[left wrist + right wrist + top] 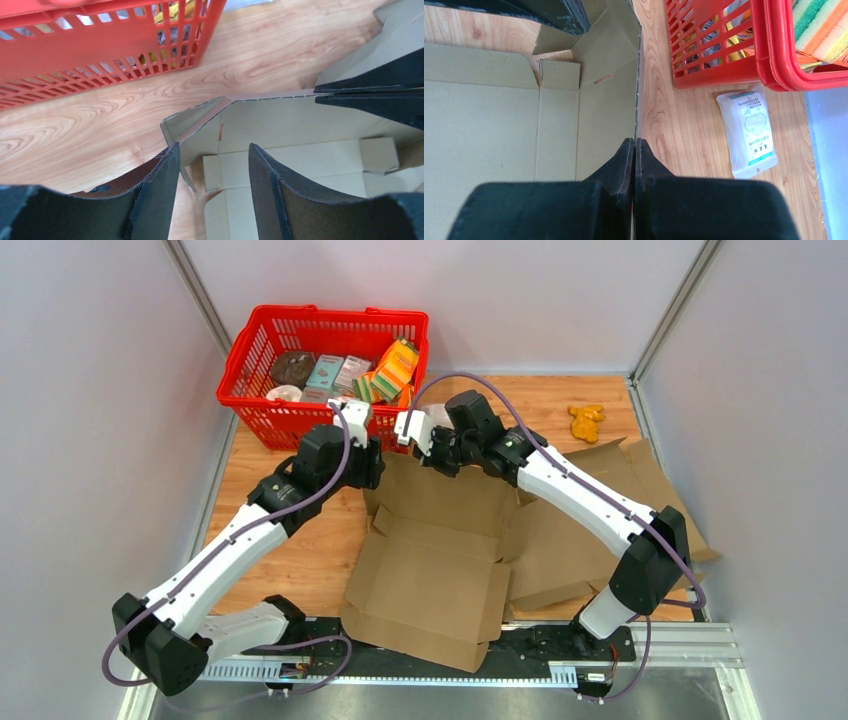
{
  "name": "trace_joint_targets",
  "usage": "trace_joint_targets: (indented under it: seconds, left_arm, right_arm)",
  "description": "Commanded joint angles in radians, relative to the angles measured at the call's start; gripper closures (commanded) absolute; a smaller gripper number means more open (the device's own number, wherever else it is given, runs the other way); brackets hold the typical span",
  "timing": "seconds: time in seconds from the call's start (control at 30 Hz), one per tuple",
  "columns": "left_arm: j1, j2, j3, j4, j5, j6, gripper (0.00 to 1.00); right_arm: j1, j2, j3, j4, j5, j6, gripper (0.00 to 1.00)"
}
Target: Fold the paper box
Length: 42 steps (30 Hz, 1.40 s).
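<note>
The brown cardboard box [430,570] lies opened out in the middle of the table with its far wall raised. My right gripper [428,448] is at that far wall, and in the right wrist view it is shut [636,146] on the wall's thin top edge [640,90]. My left gripper [370,466] is open at the box's far-left corner. In the left wrist view its fingers [167,165] straddle the corner flap [192,122] without touching it. The right gripper's dark fingers [380,102] also show there, pinching the wall's edge.
A red basket [330,315] with packets and sponges stands just behind the box, close to both grippers. A white packet [749,130] lies on the wood beside the basket. The box's own lid panel [640,475] lies under the right arm. An orange toy [586,422] is at the back right.
</note>
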Motion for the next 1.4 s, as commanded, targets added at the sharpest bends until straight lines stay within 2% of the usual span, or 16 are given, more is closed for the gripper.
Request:
trace_joint_targets:
  seconds: [0.0, 0.33, 0.4, 0.53, 0.6, 0.67, 0.77, 0.83, 0.87, 0.9, 1.0, 1.1, 1.17, 1.27, 1.37]
  left_arm:
    - [0.005, 0.024, 0.044, 0.024, 0.026, 0.137, 0.39]
    - [0.005, 0.076, 0.045, 0.039, 0.019, 0.192, 0.42]
    - [0.005, 0.086, 0.044, 0.038, 0.025, 0.191, 0.47]
    - [0.004, 0.098, 0.048, 0.022, 0.019, 0.177, 0.63]
    - [0.004, 0.093, 0.039, 0.028, -0.001, 0.159, 0.75]
    - [0.004, 0.086, 0.021, 0.039, -0.01, 0.134, 0.87]
    - [-0.005, 0.069, -0.014, 0.07, -0.043, 0.093, 0.99]
    - [-0.027, 0.044, -0.041, 0.107, -0.085, 0.076, 1.0]
    - [-0.033, 0.035, -0.073, 0.12, -0.115, 0.068, 1.0]
    - [-0.037, 0.012, -0.09, 0.148, -0.125, 0.064, 1.0]
    - [-0.048, -0.038, -0.146, 0.188, -0.155, 0.05, 1.0]
    - [-0.05, -0.081, -0.197, 0.211, -0.169, 0.044, 1.0]
    - [-0.051, -0.095, -0.22, 0.214, -0.172, 0.038, 1.0]
    - [-0.053, -0.112, -0.242, 0.213, -0.171, 0.025, 1.0]
    - [-0.054, -0.12, -0.263, 0.217, -0.166, 0.005, 1.0]
  right_arm:
    - [0.009, -0.016, 0.001, 0.001, -0.03, -0.022, 1.0]
    - [0.009, -0.045, -0.01, 0.009, -0.077, -0.03, 1.0]
    - [0.009, -0.046, -0.012, 0.015, -0.079, -0.031, 1.0]
    - [0.009, -0.045, -0.013, 0.027, -0.073, -0.025, 1.0]
    - [0.01, -0.046, -0.016, 0.044, -0.061, -0.016, 1.0]
    - [0.01, -0.049, -0.028, 0.066, -0.018, 0.003, 1.0]
    - [0.012, -0.057, -0.044, 0.124, 0.064, 0.101, 1.0]
    - [0.015, -0.066, -0.05, 0.161, 0.149, 0.236, 0.86]
    - [0.019, -0.069, -0.047, 0.17, 0.195, 0.3, 0.77]
    - [0.021, -0.074, -0.042, 0.15, 0.234, 0.347, 0.62]
    - [0.024, -0.133, -0.07, 0.121, 0.314, 0.557, 0.38]
    - [0.024, -0.245, -0.119, 0.083, 0.438, 0.748, 0.22]
    - [0.024, -0.325, -0.148, 0.063, 0.498, 0.846, 0.16]
    - [0.024, -0.402, -0.206, 0.017, 0.53, 0.946, 0.14]
    - [0.029, -0.434, -0.242, 0.015, 0.425, 1.104, 0.14]
